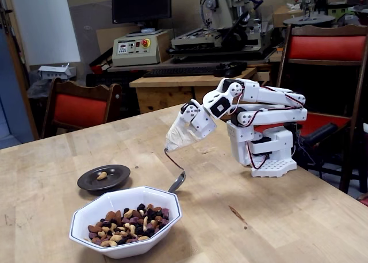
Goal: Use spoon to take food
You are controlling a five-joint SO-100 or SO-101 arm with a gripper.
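End effector (179, 137), tape-wrapped, grips spoon (175, 172) by taped handle; spoon bowl hovers at back rim of white bowl (123, 239) w/ food (129, 223) near desk (276, 217) front edge. Dark saucer (118, 181) just behind-left holds one nut (102, 175). Right desk half open.

white bowl (86, 231), dark plate (87, 183) (wooden table (276, 217))

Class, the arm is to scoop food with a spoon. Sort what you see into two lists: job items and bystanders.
Job items: spoon, food, white bowl holding it, small dark plate, gripper.

Bystanders: red chairs, monitor, keyboard, control box, machines behind.
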